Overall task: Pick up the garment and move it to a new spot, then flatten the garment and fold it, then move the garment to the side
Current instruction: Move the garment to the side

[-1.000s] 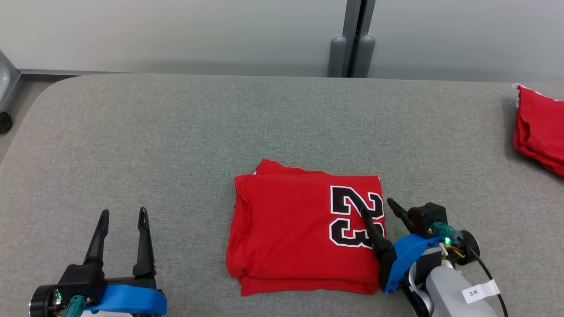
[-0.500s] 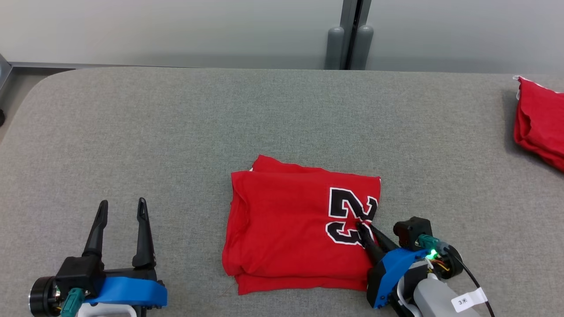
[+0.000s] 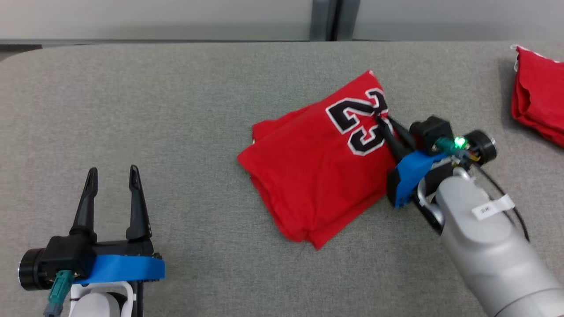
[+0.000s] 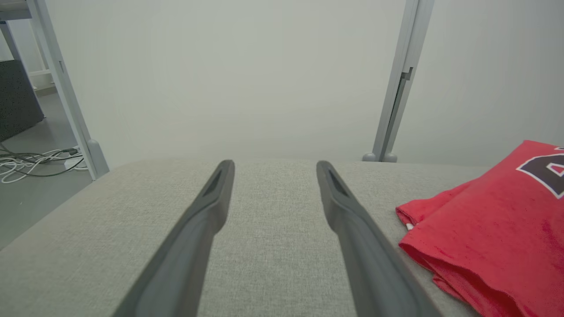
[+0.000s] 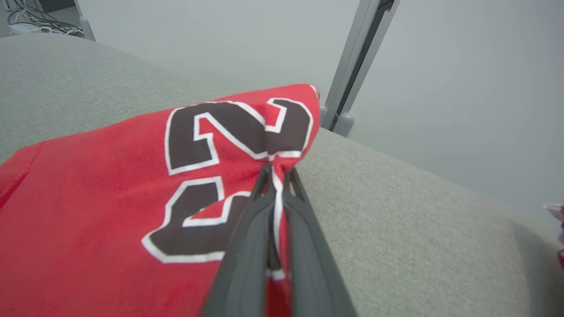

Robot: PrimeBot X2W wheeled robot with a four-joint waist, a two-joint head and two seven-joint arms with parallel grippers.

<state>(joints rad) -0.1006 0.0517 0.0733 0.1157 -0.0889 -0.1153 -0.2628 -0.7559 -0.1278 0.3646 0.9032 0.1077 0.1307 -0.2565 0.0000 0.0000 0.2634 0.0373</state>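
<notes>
On the grey bench (image 3: 176,110), right of its middle: a folded red jersey (image 3: 317,176), lying in several layers and skewed to the bench's edges, with the black-and-white "23" print (image 3: 359,123) at the end nearer the bench's far edge. Gripped at that numbered end by the right gripper (image 3: 380,116), reaching in from the bench's near right side, jaws pressed together on a pucker of cloth at the rim of the print, with a strip of white outline caught between the dark fingers (image 5: 246,246). Unclear from either view: contact or gap between that pinched end and the bench. Over the bench's near left part: the left gripper (image 3: 112,169), jaws spread wide apart, holding nothing and touching no cloth, fingers pointing toward the bench's far edge. At the bench's far right corner: a second red cloth (image 3: 537,101), bunched and partly cut off by the frame. Behind the bench's far edge: a grey upright post (image 3: 324,20) against a pale wall. Beyond the bench's far left corner, on the floor: loose cables (image 4: 35,158).
</notes>
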